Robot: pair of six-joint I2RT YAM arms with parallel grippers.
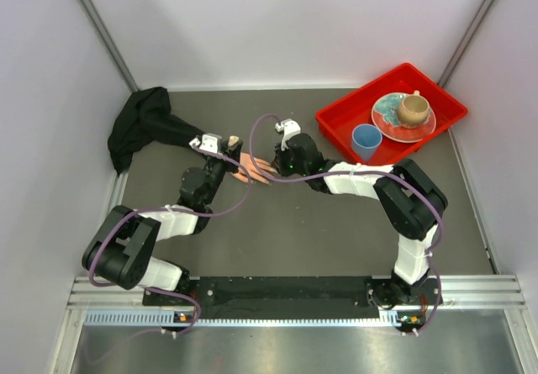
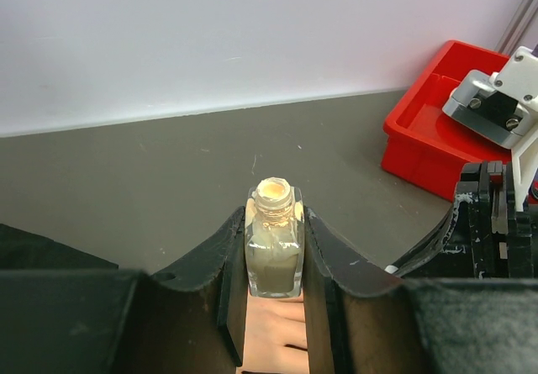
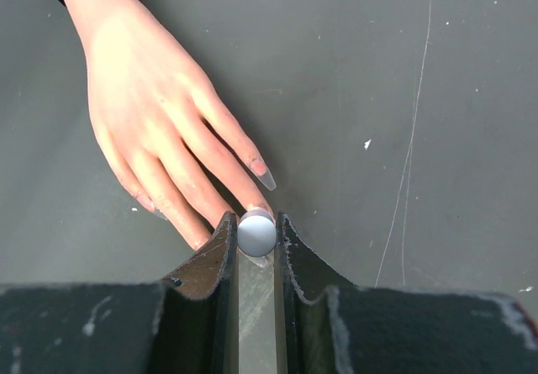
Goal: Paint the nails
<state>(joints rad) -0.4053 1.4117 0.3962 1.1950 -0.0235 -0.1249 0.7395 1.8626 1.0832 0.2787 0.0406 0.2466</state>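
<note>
1. The mannequin hand [image 1: 252, 171] lies palm down around mid-table, right between the two arms. Its black sleeve [image 1: 141, 126] trails off toward the back left corner.
2. The left gripper [image 2: 274, 214] is clamped narrow on a little square bottle [image 2: 274, 260]. The bottle is upright with its neck open, and it hangs well above the hand.
3. The right gripper [image 3: 255, 220] is pinched tight on a pale round-topped cap [image 3: 256, 235], which points down at the fingertips. Whatever is under the cap is hidden, so I can't tell if anything's touching.
4. The nails [image 3: 263, 173] are on fingers that point at the right gripper, and the cap sits right over the tip of one of the middle fingers. They're glossy, and I can't make out the colour.
5. A red tray [image 1: 336, 130] sits back right, well apart, holding a plate [image 1: 388, 113], a tan cup [image 1: 412, 107] and a blue cup [image 1: 366, 141].
</note>
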